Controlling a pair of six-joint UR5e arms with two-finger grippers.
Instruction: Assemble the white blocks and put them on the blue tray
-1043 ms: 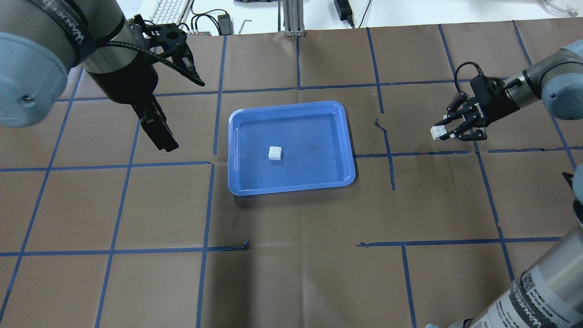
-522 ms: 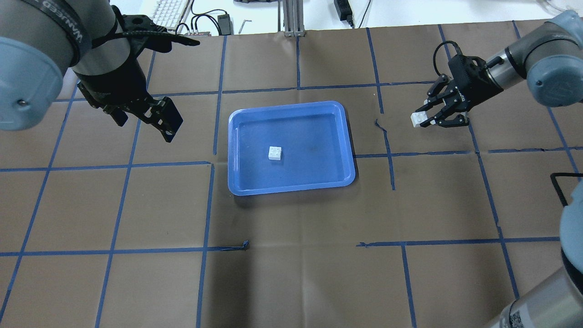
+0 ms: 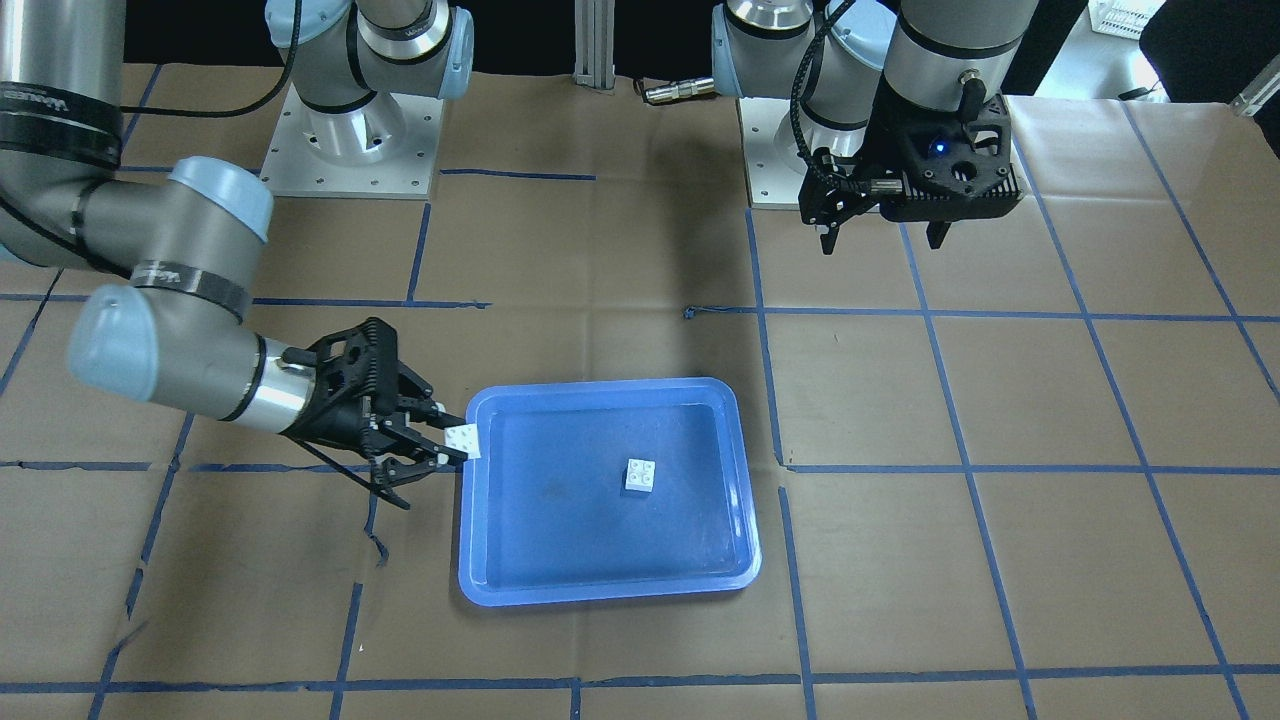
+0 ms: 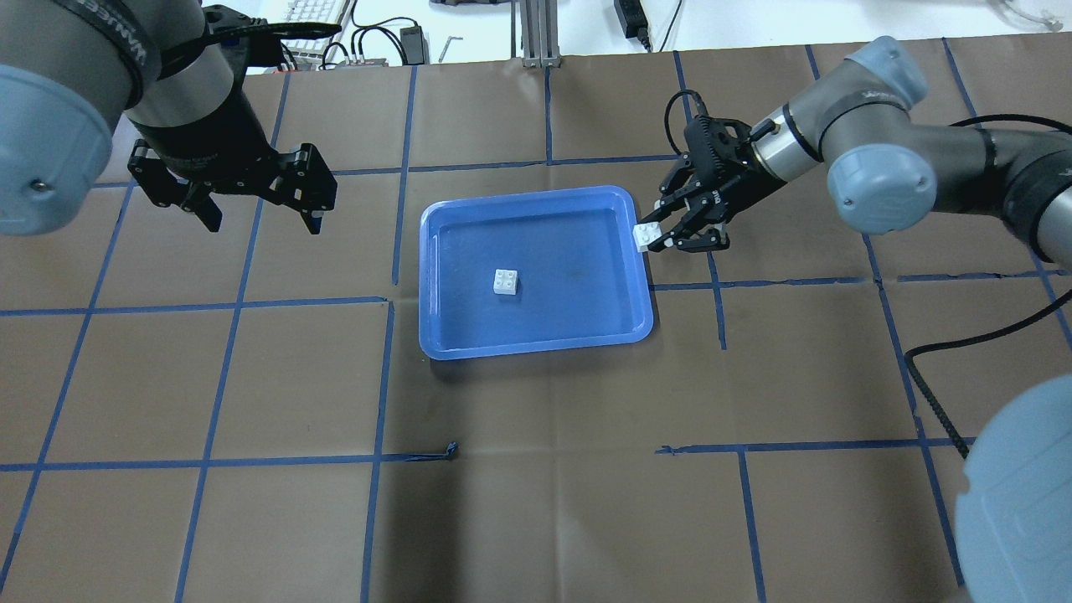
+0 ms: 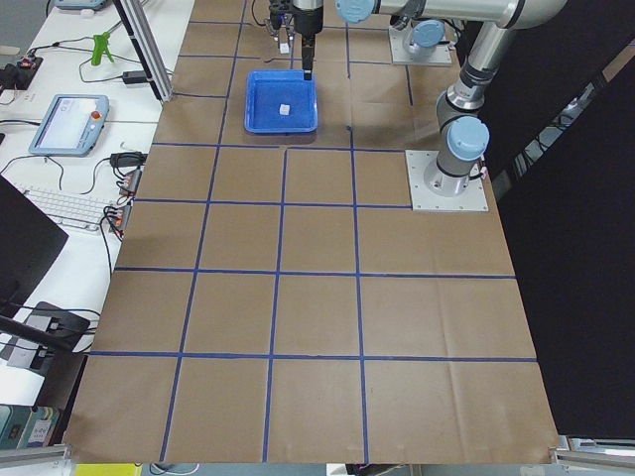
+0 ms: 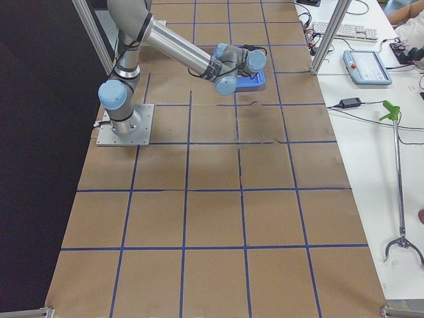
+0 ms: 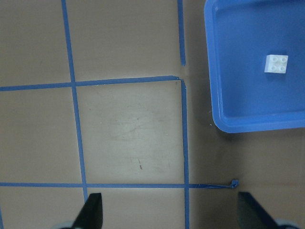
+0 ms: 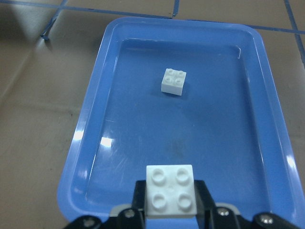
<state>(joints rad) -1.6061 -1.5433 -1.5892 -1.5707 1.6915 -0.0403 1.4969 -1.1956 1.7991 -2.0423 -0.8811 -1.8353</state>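
Note:
The blue tray [image 4: 636, 327] lies mid-table; it also shows in the front view [image 3: 480, 560], left wrist view [image 7: 214, 95] and right wrist view [image 8: 86, 143]. One white block [image 4: 505, 282] sits studs up inside it, also seen in the front view [image 3: 641, 475], left wrist view [image 7: 276, 64] and right wrist view [image 8: 173, 81]. My right gripper [image 4: 653, 236] is shut on the other white block [image 4: 645, 237], held above the tray's right rim, studs up in the right wrist view [image 8: 170, 191]; the front view [image 3: 462, 440] shows it too. My left gripper [image 4: 260, 209] is open and empty, high above the table left of the tray.
Brown paper with a blue tape grid [image 4: 394, 301] covers the table. A small curled scrap of tape [image 4: 452, 450] lies in front of the tray. A keyboard [image 4: 314, 18] and cables sit beyond the far edge.
My right gripper has carried its white block leftward from the table's right side to the tray's right rim. My left wrist has rotated and its open fingers now point down.

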